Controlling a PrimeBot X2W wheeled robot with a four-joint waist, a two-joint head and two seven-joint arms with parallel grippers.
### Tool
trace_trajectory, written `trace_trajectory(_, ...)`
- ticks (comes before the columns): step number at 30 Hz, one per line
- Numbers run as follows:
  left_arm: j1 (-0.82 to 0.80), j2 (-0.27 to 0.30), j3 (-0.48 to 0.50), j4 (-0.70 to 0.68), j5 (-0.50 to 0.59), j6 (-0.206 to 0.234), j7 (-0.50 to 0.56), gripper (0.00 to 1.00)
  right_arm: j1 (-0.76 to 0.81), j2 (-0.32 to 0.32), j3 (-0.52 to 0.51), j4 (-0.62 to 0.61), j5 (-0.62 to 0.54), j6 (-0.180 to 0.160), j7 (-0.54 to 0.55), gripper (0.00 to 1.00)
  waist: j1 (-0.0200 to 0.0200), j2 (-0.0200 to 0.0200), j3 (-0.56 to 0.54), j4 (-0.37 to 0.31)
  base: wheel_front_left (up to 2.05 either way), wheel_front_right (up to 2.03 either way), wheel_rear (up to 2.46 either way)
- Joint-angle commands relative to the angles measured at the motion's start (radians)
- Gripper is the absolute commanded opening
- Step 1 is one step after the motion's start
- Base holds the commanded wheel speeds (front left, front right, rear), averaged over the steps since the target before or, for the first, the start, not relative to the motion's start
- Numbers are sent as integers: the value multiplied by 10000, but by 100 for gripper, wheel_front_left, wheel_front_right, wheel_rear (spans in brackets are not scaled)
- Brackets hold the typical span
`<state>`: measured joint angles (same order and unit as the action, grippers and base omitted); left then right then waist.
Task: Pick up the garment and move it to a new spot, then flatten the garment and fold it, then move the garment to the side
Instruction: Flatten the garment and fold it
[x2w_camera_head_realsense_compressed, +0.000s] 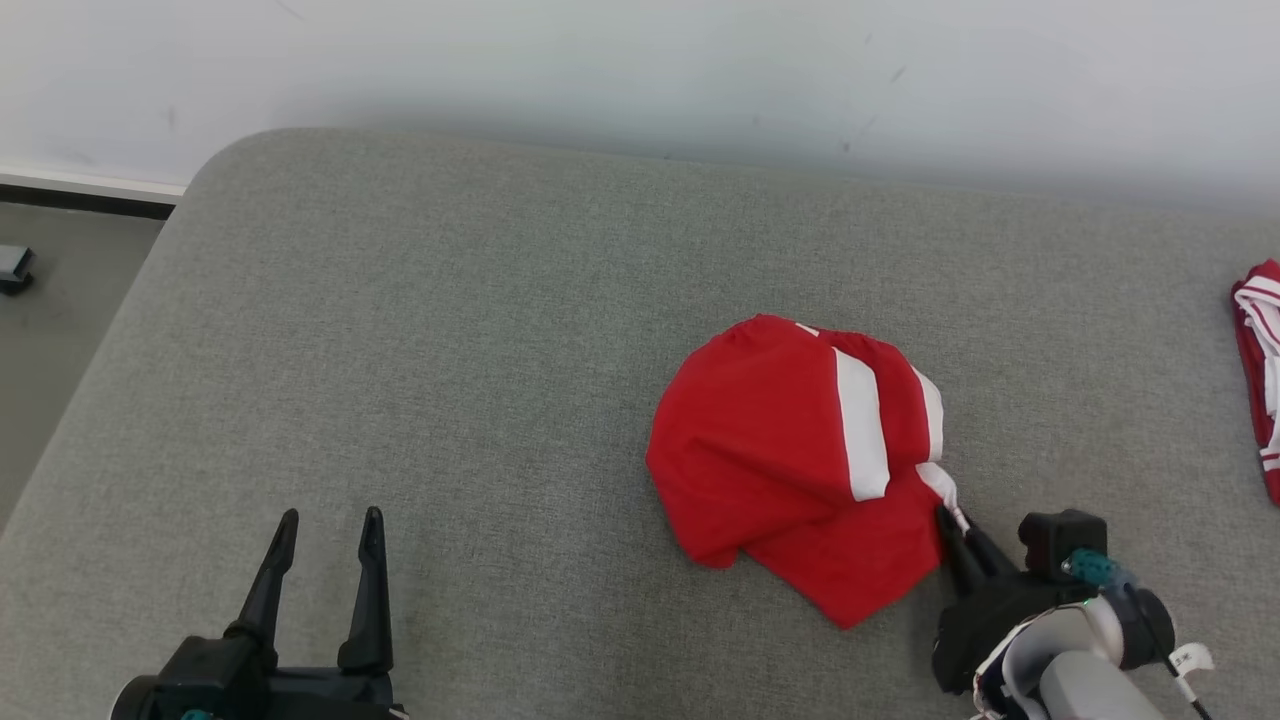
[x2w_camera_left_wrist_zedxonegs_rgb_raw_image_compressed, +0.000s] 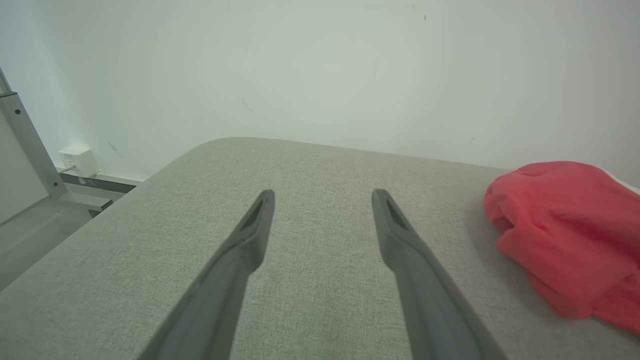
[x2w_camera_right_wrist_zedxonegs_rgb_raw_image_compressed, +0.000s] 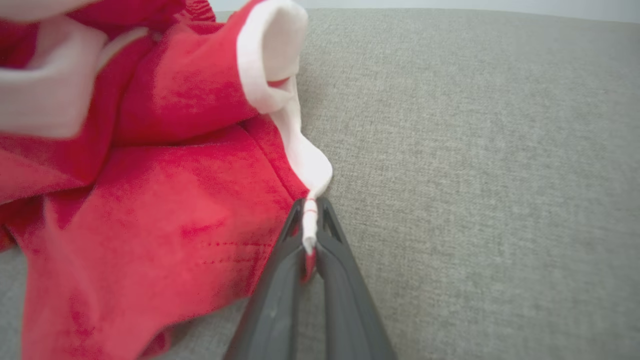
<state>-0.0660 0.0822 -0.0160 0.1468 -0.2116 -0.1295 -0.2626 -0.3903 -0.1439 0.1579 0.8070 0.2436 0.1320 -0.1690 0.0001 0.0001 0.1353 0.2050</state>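
The garment (x2w_camera_head_realsense_compressed: 800, 460) is red with white stripes and lies crumpled right of centre on the grey cushion (x2w_camera_head_realsense_compressed: 450, 350). My right gripper (x2w_camera_head_realsense_compressed: 950, 520) is at its lower right corner, shut on the white-trimmed hem. In the right wrist view the two fingers pinch that hem between their tips at the right gripper (x2w_camera_right_wrist_zedxonegs_rgb_raw_image_compressed: 310, 210), with the garment (x2w_camera_right_wrist_zedxonegs_rgb_raw_image_compressed: 140, 190) bunched to the left. My left gripper (x2w_camera_head_realsense_compressed: 325, 525) hovers open at the lower left, well away from the cloth. Seen from the left wrist, the left gripper (x2w_camera_left_wrist_zedxonegs_rgb_raw_image_compressed: 322, 197) holds nothing, and the garment (x2w_camera_left_wrist_zedxonegs_rgb_raw_image_compressed: 565, 230) sits at the right.
Another red and white cloth (x2w_camera_head_realsense_compressed: 1262, 370) lies at the cushion's right edge. A white wall (x2w_camera_head_realsense_compressed: 640, 70) runs behind the cushion. Floor (x2w_camera_head_realsense_compressed: 60, 330) lies beyond the rounded left edge, with a small grey object (x2w_camera_head_realsense_compressed: 15, 268) on it.
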Motion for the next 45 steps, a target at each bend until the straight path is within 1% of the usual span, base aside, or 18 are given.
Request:
trace_trajectory(1,-151,-11,1,12,34,-13,-30,100,-188,-247,7,113,14,-28,-67,0,-1,-1,-20,-9,0,0,0)
trace_trajectory(7,-200,-68,-196,108,51,-14,-30,100,-1563,-919,217,118,-83,-28,-200,0,-1,-1,-124,122,0,0,0)
trace_trajectory(14,-190,-117,-226,168,-50,-14,-30,100,-3676,-1548,703,36,-186,-28,-140,0,-1,-1,-163,406,0,0,0)
trace_trajectory(19,-113,-160,-124,197,-37,-14,-30,100,-4889,-1546,1324,-97,-244,-28,-308,0,-1,-1,-225,418,0,0,0)
trace_trajectory(20,-113,-160,-124,197,-37,-14,-30,100,-4889,-1546,1324,-97,-244,-28,-308,0,-1,-1,-225,418,0,0,0)
trace_trajectory(21,-60,-170,-64,200,-4,-14,-30,100,-5125,-1447,1657,-175,-229,-28,-449,0,-1,-1,-312,370,0,0,0)
trace_trajectory(22,-60,-170,-64,200,-4,-14,-30,100,-5125,-1447,1657,-175,-229,-28,-449,0,-1,-1,-312,370,0,0,0)
trace_trajectory(24,-5,-175,1,216,16,-14,-30,100,-5150,-1323,1987,-324,-140,-28,-613,0,-1,-1,-421,296,0,0,0)
trace_trajectory(29,165,-212,104,165,75,-14,-30,100,-4102,-1184,2890,-988,4,-28,-878,0,-1,-1,-699,12,0,0,0)
trace_trajectory(36,529,-210,277,109,146,-13,-30,100,-1498,-1451,3877,-2953,-103,-28,-955,0,-1,-1,-974,-589,0,0,0)
trace_trajectory(41,563,-182,323,31,136,-4,-30,100,409,-1653,4366,-4447,-183,-28,-965,0,-1,-1,-993,-1041,0,0,0)
trace_trajectory(45,493,-205,232,-10,153,-4,-30,100,1671,-1911,4497,-5097,-347,-28,-869,0,-1,-1,-952,-1266,0,0,0)
